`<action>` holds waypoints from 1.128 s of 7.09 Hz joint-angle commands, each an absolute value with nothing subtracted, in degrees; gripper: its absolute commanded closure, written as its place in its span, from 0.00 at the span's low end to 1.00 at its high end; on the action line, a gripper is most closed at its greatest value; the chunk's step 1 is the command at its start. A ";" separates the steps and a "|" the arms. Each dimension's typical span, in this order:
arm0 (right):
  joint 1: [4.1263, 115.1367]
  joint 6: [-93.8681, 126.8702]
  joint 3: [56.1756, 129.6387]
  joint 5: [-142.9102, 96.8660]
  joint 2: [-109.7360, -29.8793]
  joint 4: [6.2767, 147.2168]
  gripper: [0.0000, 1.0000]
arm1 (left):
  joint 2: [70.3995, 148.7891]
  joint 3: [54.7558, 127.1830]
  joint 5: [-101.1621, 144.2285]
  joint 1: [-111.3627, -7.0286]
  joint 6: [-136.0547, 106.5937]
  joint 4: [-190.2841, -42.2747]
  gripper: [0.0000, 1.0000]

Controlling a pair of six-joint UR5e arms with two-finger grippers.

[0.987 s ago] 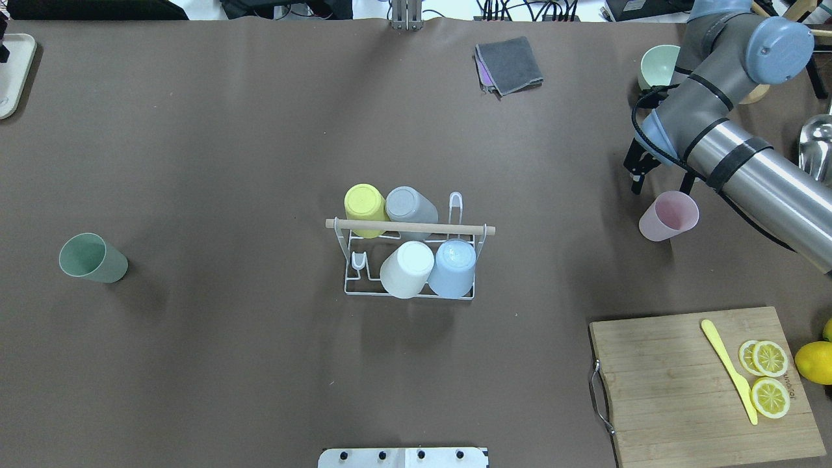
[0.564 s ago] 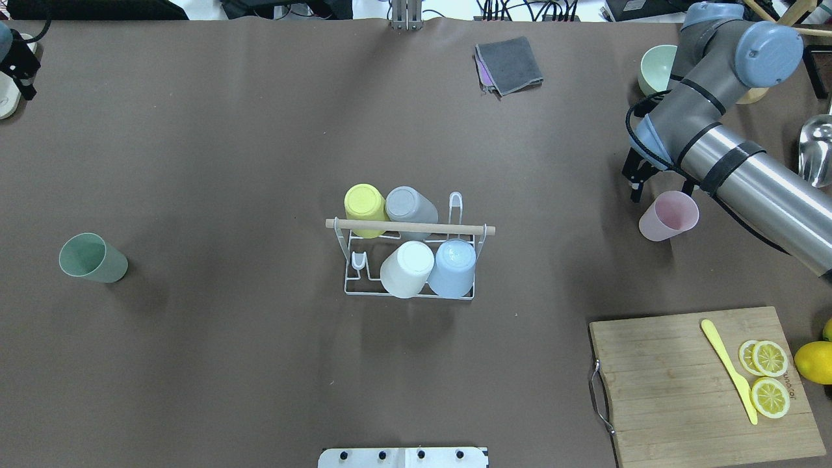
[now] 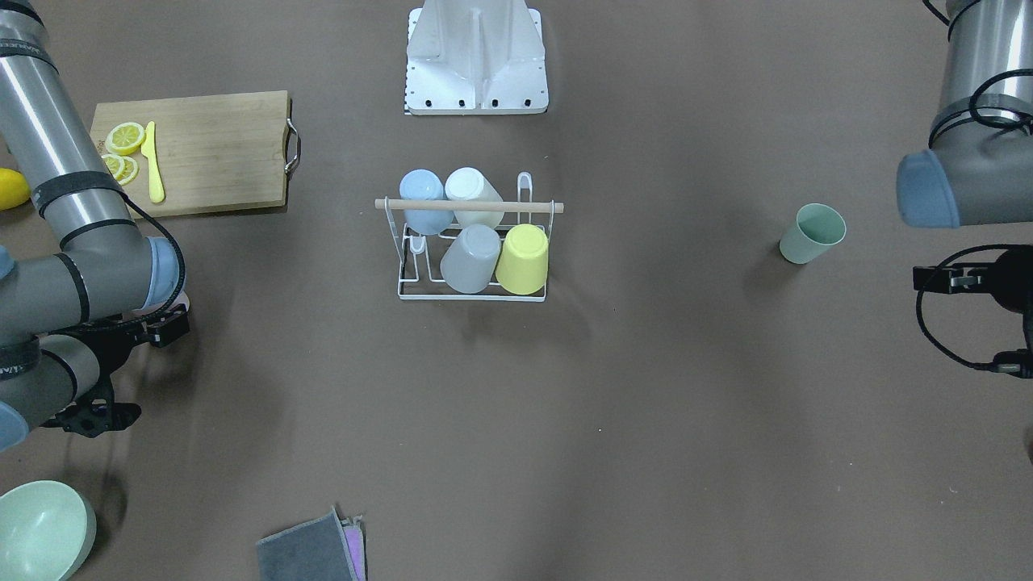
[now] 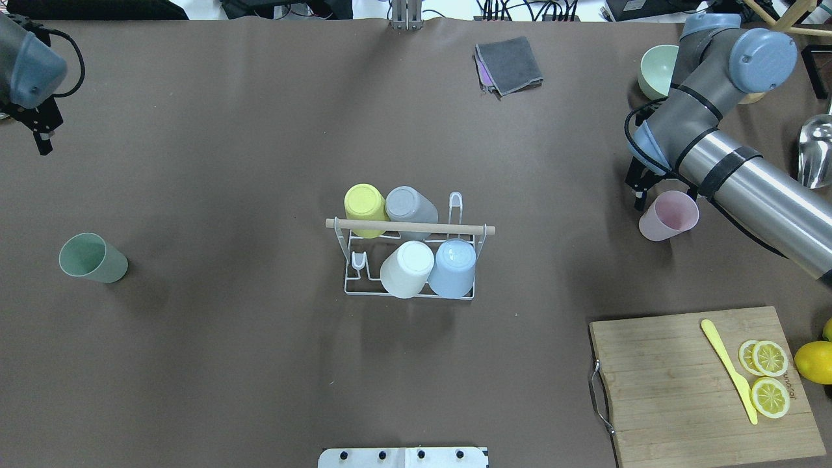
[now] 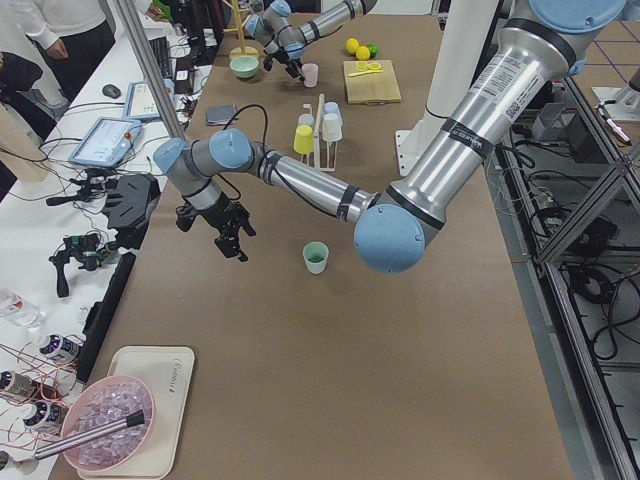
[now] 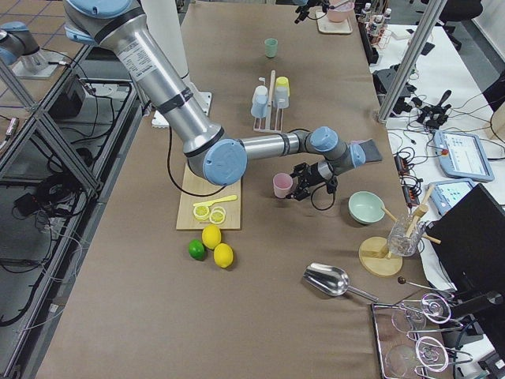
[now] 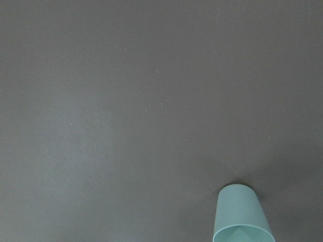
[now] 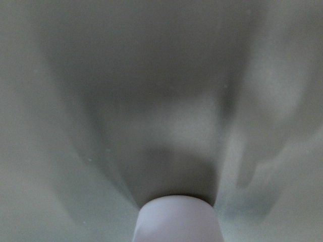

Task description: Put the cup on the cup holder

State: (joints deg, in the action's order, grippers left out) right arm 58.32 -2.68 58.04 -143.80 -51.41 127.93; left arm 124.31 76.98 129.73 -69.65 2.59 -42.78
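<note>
Silver-grey arms, pale blue joint caps, black bands, looped cables, black claws.

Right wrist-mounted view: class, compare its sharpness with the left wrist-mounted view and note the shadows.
Right wrist-mounted view: out of focus, the pink cup a pale blur at the bottom edge, dark shadow above it. Left wrist-mounted view: sharp, the green cup crisp, soft shadow to its right.

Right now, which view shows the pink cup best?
Overhead exterior: the pink cup stands open end up, nearly unobstructed. Exterior right shows it small, exterior left tiny and far; the right wrist view catches only a blurred edge; front-facing, the right arm hides nearly all of it.
</note>
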 commanded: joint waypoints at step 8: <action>56.69 -4.92 56.60 -145.37 -51.59 130.78 0.32 | 122.17 71.63 138.33 -62.93 -7.56 -56.52 0.03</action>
